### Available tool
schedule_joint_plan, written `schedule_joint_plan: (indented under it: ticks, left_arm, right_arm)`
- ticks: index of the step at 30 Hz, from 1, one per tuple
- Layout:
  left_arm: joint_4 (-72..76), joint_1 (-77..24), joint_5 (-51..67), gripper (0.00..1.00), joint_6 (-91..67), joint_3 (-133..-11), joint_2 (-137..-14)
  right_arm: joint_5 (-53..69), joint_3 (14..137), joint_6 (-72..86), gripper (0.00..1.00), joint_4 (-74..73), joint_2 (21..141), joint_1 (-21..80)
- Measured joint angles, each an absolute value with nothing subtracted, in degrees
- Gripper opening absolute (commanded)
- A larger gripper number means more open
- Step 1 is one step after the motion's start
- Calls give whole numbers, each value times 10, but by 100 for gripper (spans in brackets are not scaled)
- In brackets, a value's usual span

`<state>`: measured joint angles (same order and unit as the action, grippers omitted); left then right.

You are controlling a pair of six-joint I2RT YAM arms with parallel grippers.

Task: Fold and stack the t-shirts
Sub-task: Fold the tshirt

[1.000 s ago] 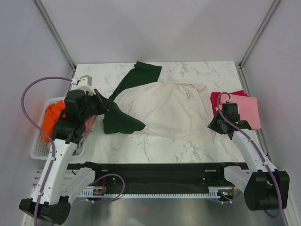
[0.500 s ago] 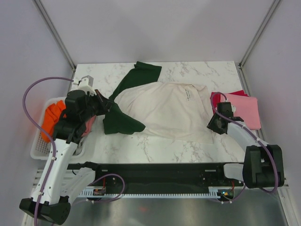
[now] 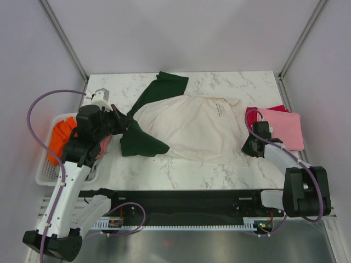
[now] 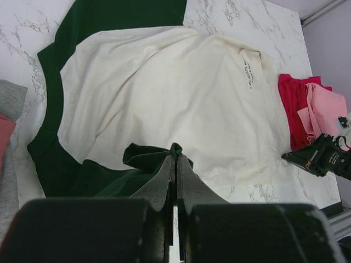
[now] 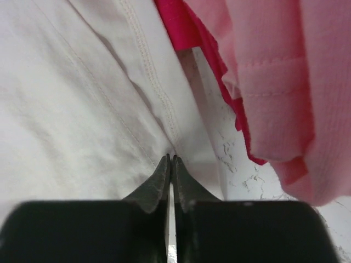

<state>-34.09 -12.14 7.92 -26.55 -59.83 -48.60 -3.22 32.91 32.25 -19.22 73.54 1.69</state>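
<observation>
- The cream shirt (image 3: pixel 192 129) lies spread, somewhat rumpled, across the middle of the counter (image 3: pixel 219 82), small dark print near its collar.
- Its far green sleeve (image 3: pixel 162 87) stretches flat toward the back edge; the near sleeve (image 3: pixel 141 143) is bunched and pulled up at the shirt's left side.
- The left hand (image 4: pixel 175 161) is clenched on that near sleeve, a peak of dark green cloth pinched between its closed fingers (from the wrist view you can see the fold rising right at the tips).
- The right hand (image 5: pixel 171 160) sits low at the shirt's right edge, its fingers pressed together on the cream cloth beside the stitched hem.
- Just to the right of that hand, a pink shirt (image 3: pixel 285 127) lies folded on top of a crimson shirt (image 3: pixel 250 114), whose edge peeks out touching the cream hem.
- At the counter's left edge stands a white slatted basket (image 3: pixel 44 172) with an orange shirt (image 3: pixel 61 134) heaped in it, partly hidden by the left arm.
</observation>
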Motion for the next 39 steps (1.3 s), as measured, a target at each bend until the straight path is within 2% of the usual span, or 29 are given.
schedule_joint_plan:
  ticks: [16,28,34,39]
  left_arm:
    - [-337,-121,79,2,-266,-582,-488]
    - [-338,-121,79,2,-265,-585,-496]
    - [-354,-121,63,2,-265,-642,-513]
    - [-379,-119,35,2,-255,-739,-532]
  right_arm:
    - [-12,334,326,0,-223,657,17]
    - [28,401,321,0,-253,592,17]
    - [37,456,322,0,-268,585,16]
    - [62,520,324,0,-284,588,1]
